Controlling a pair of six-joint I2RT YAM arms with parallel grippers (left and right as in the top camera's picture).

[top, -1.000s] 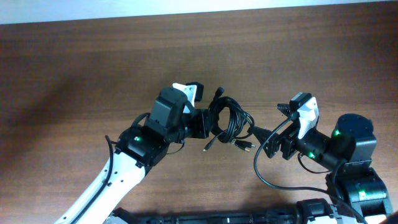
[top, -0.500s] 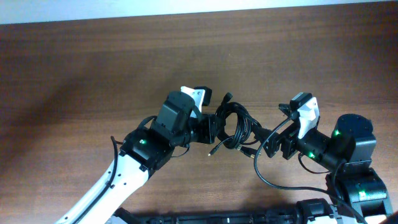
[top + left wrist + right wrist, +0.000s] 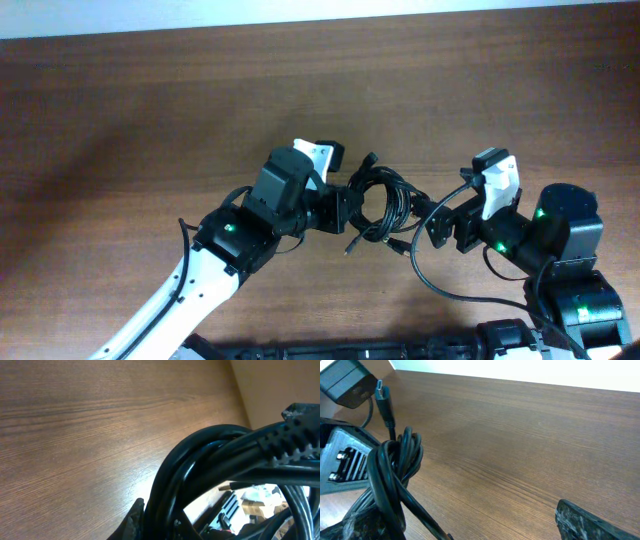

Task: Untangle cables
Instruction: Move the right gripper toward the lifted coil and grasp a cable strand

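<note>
The left gripper [image 3: 348,212] is clenched on the left side of the cables [image 3: 385,203]. They form one black knotted bundle of loops near the middle of the wooden table [image 3: 150,110], between the two arms. In the left wrist view the thick black loops are very close to the camera and fill the right half, with a ribbed plug collar [image 3: 285,440] lying on top of them. One dark finger [image 3: 134,519] shows at the lower edge, against the loops. The right gripper [image 3: 432,222] is just at the right side of the bundle and it is released. In the right wrist view its two fingers stand wide apart, one [image 3: 585,519] at the lower right and the other at the lower left, where the strands pass next to it. I cannot tell if they touch it. One plug end [image 3: 367,158] sticks out of the bundle toward the far edge of the table, and a small plug end [image 3: 350,244] hangs out at the near side. The bundle is lifted off the table.
</note>
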